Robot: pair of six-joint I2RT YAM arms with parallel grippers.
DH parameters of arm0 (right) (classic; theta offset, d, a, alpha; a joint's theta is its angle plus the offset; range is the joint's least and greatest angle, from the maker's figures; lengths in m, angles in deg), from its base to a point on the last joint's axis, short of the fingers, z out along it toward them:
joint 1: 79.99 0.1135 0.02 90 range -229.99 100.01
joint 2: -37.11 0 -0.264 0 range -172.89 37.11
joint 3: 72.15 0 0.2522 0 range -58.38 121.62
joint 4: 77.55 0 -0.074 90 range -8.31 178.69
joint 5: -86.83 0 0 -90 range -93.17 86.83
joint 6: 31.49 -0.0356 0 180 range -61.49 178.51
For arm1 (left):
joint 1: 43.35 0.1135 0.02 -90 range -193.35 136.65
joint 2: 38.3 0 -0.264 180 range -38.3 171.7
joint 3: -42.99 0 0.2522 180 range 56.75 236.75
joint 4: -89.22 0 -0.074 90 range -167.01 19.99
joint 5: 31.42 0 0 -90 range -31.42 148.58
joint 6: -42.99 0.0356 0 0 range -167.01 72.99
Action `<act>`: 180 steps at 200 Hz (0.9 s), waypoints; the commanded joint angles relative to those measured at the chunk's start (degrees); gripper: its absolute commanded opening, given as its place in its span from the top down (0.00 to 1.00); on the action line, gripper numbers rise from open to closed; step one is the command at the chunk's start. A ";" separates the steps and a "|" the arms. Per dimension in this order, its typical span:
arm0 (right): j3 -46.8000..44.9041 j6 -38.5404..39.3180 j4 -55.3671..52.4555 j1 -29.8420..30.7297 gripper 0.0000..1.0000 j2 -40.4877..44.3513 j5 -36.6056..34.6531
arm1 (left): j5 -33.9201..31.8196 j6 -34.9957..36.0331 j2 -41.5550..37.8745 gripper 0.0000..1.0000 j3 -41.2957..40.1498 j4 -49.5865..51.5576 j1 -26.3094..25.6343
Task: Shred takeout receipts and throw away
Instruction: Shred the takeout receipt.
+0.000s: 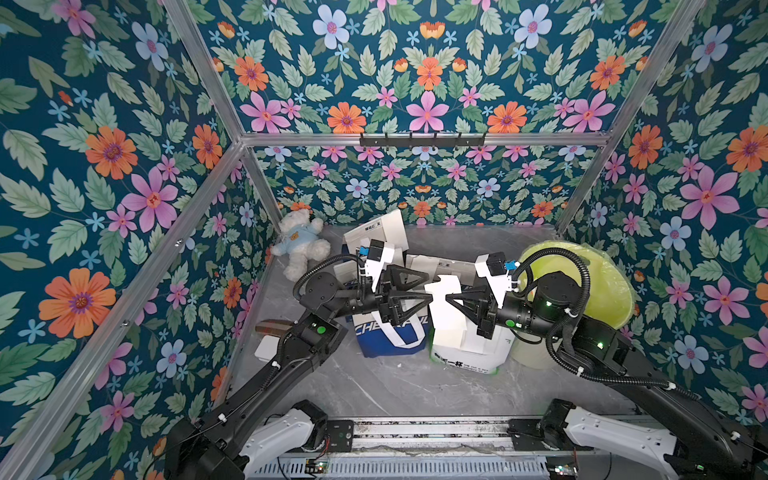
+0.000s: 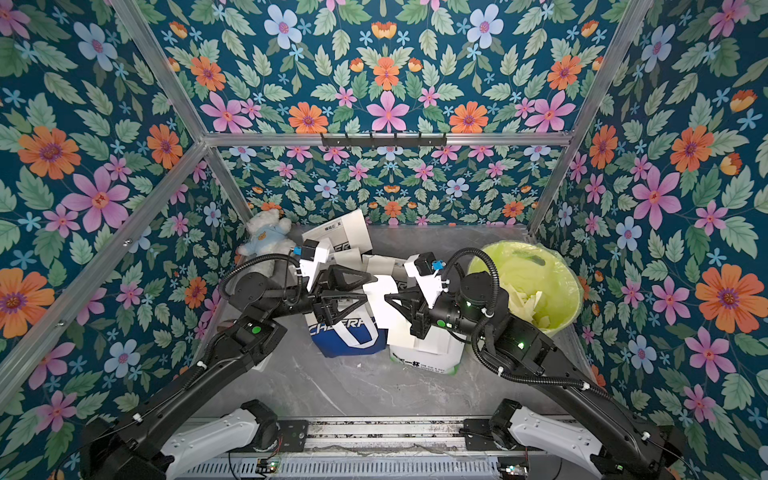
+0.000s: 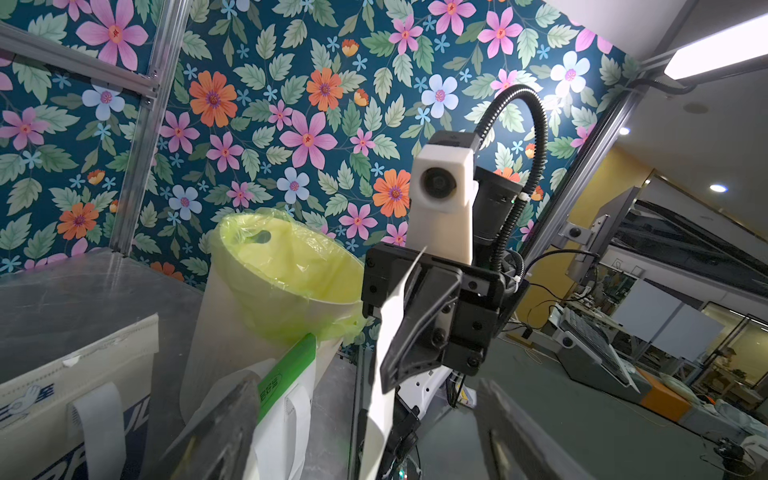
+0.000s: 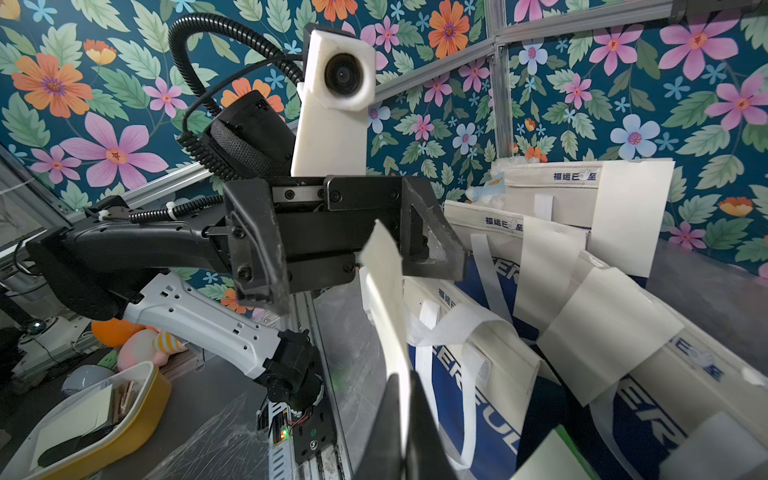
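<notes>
A takeout receipt, a plain white slip, hangs in the air above the bags in both top views. My right gripper is shut on its edge, jaws pressed together on the paper. From the other side my left gripper faces it, open. The slip's free end stands between the wide-apart fingers without touching them. More white slips lie on the bags behind.
A bin with a lime liner stands at the right, with white scraps inside. Under the grippers stand a blue and white bag and a white bag with green print. A teddy bear sits at the back left.
</notes>
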 commanded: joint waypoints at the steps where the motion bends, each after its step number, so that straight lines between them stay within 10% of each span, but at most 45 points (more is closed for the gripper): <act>1: 0.11 -1.11 1.92 0.00 1.00 -0.20 0.34 | 0.11 -1.37 0.34 0.15 0.24 -3.41 -0.05; 70: 0.55 -2.09 3.07 0.01 1.00 -1.15 1.41 | 1.05 -4.61 3.24 0.28 1.77 -6.35 -0.09; 180: 0.72 -2.45 2.93 -0.01 1.00 -1.74 -1.43 | 0.74 -6.43 4.27 0.92 1.66 -5.74 -0.08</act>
